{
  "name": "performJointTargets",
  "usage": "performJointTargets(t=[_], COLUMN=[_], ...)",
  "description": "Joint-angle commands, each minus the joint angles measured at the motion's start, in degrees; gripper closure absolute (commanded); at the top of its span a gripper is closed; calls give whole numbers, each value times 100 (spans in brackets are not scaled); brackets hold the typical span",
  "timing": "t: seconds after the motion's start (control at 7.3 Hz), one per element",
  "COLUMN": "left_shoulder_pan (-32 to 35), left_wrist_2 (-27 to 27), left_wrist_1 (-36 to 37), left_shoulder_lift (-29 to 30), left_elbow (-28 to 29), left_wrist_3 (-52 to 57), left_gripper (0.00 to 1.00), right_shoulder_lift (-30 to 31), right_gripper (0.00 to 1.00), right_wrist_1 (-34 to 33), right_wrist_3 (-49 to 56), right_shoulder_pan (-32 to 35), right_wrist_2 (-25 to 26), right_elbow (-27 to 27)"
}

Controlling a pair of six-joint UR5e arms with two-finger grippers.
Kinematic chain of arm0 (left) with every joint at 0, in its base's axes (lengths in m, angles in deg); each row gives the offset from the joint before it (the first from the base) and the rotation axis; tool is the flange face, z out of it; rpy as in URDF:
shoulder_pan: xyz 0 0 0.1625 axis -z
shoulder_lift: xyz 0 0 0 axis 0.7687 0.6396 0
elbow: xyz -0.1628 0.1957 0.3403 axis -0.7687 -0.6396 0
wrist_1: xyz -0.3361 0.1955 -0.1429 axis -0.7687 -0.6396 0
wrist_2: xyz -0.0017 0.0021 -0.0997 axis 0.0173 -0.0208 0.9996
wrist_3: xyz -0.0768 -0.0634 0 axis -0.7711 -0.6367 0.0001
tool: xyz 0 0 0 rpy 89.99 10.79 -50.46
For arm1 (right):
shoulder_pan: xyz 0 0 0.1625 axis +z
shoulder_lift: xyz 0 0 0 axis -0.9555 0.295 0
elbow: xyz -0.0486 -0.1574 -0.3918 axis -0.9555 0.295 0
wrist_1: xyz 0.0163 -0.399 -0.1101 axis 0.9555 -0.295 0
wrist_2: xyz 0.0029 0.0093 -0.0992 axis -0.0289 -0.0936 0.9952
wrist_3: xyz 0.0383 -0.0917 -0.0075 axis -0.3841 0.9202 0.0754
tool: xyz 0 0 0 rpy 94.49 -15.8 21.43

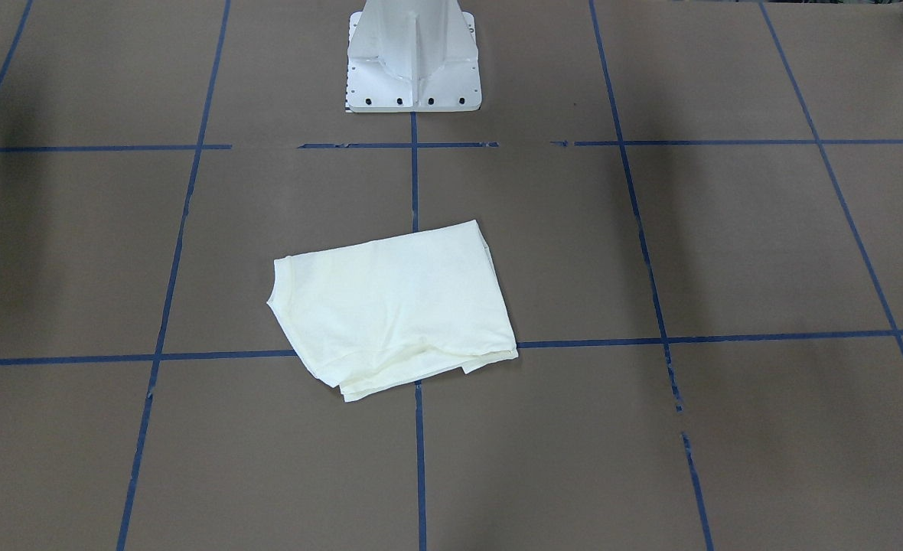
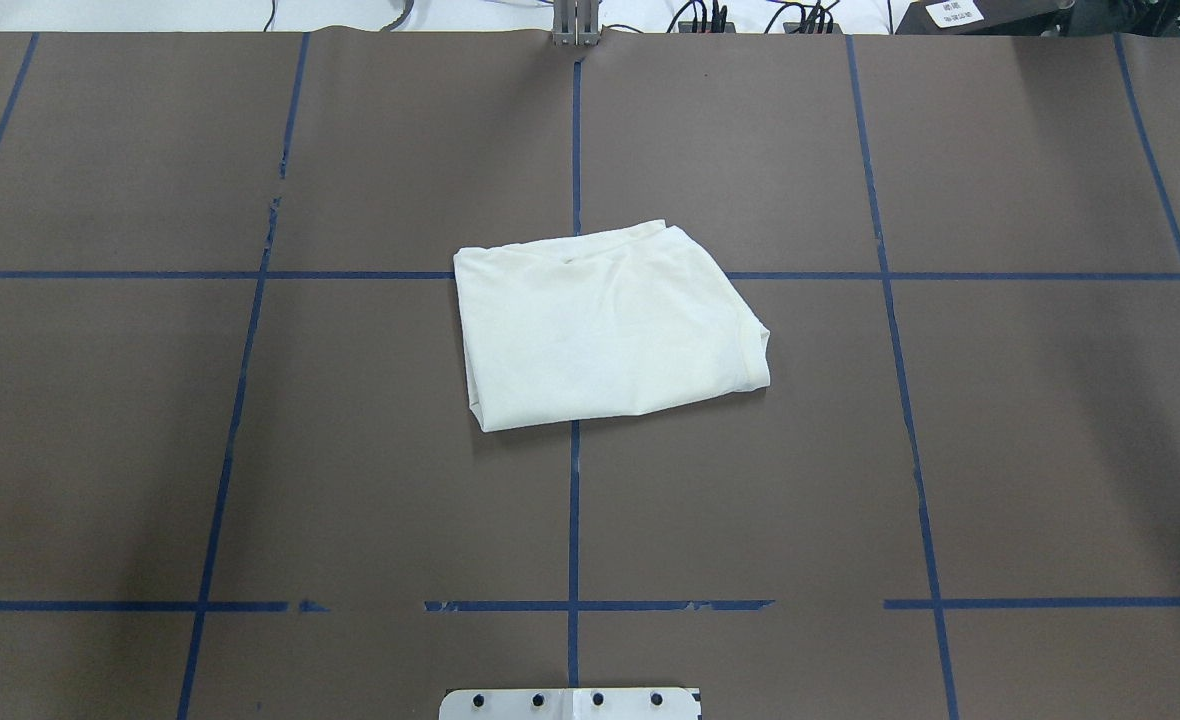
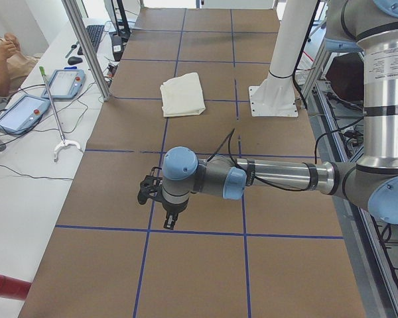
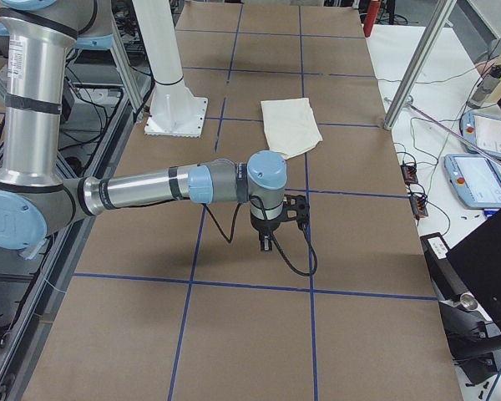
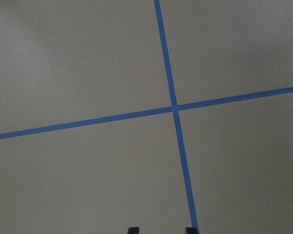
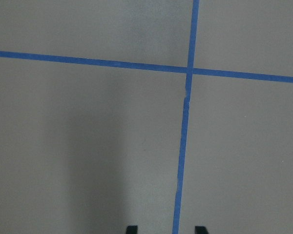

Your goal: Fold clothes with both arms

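Note:
The clothes are one cream-white shirt (image 1: 398,306) (image 2: 600,325), folded into a compact rectangle in the middle of the brown table, no collar or print showing. It appears small in the side views (image 3: 182,94) (image 4: 290,125). Both arms are far from it. My left gripper (image 3: 169,222) hovers high over a tape crossing near the table's left end. Its fingertips (image 5: 133,230) stand apart with only table between them. My right gripper (image 4: 267,242) hovers over the other end, its fingertips (image 6: 199,229) likewise apart and empty.
The white pedestal base (image 1: 413,53) (image 2: 570,703) stands behind the shirt. Blue tape lines (image 2: 575,500) grid the table. Teach pendants (image 3: 23,112) (image 4: 480,180) and cables lie on side benches. A person's hand (image 3: 3,56) shows at the far left.

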Motion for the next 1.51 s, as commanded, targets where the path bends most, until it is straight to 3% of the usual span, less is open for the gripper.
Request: performJointTargets(t=[0.0,1.37], left_shoulder_pan=[-3,-82], left_wrist_2=[-4,5], left_wrist_1=[-11,15], left_shoulder_lift=[-19,-177], left_elbow=[-4,-4], left_wrist_3=[-1,-28], left_gripper=[0,0], right_shoulder_lift=[8,114], right_gripper=[0,0], right_wrist_1=[-4,14], right_wrist_3=[-37,-37], right_shoulder_pan=[-18,-168], right_wrist_2=[7,-2], right_elbow=[12,249])
